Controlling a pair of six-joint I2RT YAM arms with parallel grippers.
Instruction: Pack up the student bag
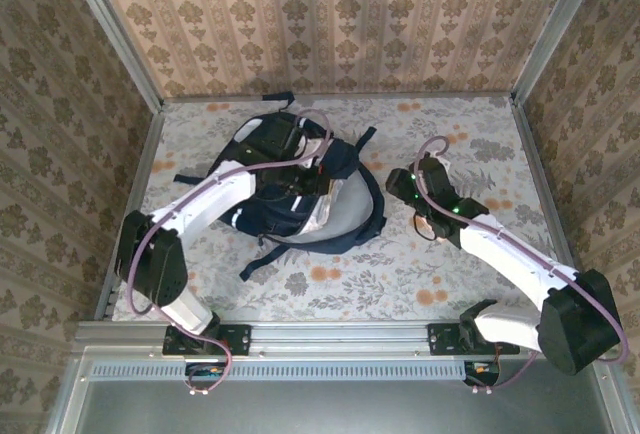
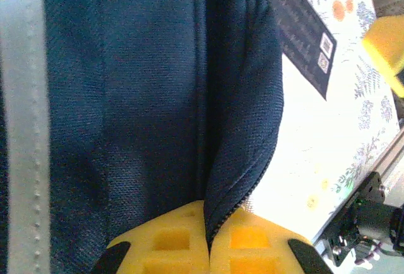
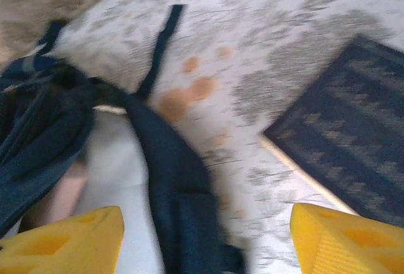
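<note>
Packing looks barely begun as I keep the left gripper [image 2: 208,239] pinched shut on the zip edge of the student bag [image 1: 350,219], left of centre on the worktop [image 1: 480,134], while the right gripper [image 3: 205,239] hangs wide open and empty beside a dark booklet [image 3: 353,129] not yet packed.

Centre-left: the student bag [image 1: 300,204] covers the surface [image 1: 400,279]; the left arm [image 1: 215,199] lies across it.
Bag edge: a fabric fold is clamped between the left fingers [image 2: 170,245]; passage closed.
Right fingers [image 3: 341,239]: spread wide, bag rim below the gap.
Near strip: open, crossed by one strap [image 1: 262,262].
Right side: flat booklet [image 3: 353,116] near the bag; right arm [image 1: 500,249] above.
Perimeter: walls [image 1: 330,24] on three sides.
</note>
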